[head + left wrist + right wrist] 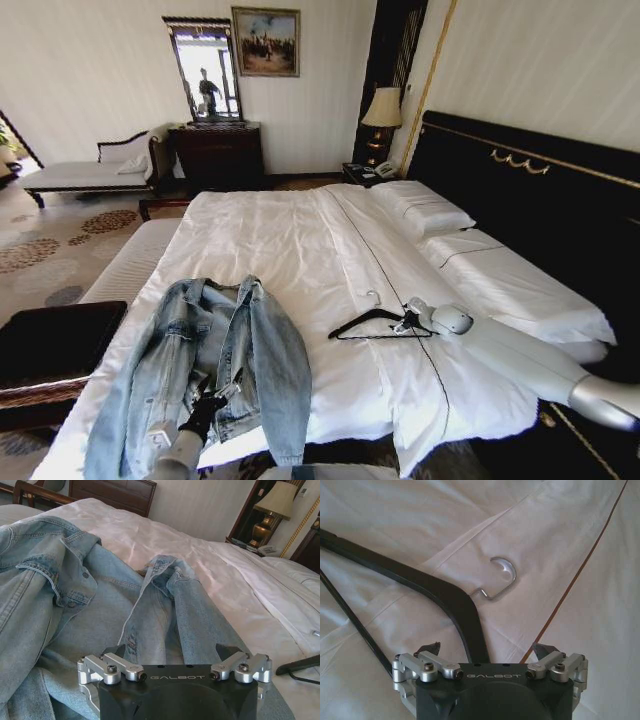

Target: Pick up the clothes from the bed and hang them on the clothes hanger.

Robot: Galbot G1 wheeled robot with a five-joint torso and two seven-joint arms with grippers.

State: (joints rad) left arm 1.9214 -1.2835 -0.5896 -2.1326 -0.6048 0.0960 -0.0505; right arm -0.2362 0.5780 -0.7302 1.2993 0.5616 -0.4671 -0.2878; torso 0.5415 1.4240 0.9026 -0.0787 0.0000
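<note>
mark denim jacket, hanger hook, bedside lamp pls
denim jacket (205,370): head view, on the open front panel.
hanger hook (504,576): right wrist view, on the silver curve of the clothes hanger.
bedside lamp (382,108): head view, on the shade.

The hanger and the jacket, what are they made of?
The hanger looks like smooth black plastic or painted wood, hard to tell which; its hook is shiny silvery metal. The jacket looks like faded light-blue denim, with stitched seams and metal buttons.
</note>
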